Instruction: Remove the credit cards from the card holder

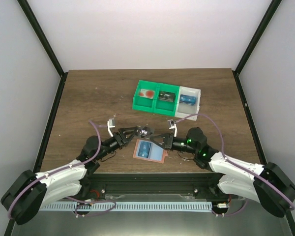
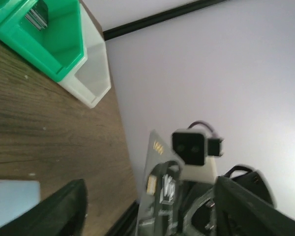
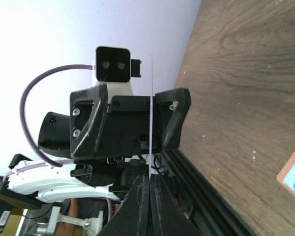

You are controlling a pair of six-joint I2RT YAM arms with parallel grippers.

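Observation:
The salmon-pink card holder lies flat on the table between the arms, a light-blue face showing; its corner shows in the right wrist view. My right gripper is shut on a grey credit card, seen edge-on, and holds it above the holder's far edge. In the left wrist view the card shows a gold chip and "VIP" lettering. My left gripper is open, its jaws wide on either side of that card, not gripping it.
A green bin with a white bin joined on its right stands at the back middle, small items inside. They also show in the left wrist view, the green bin and the white bin. Black frame posts edge the wooden table.

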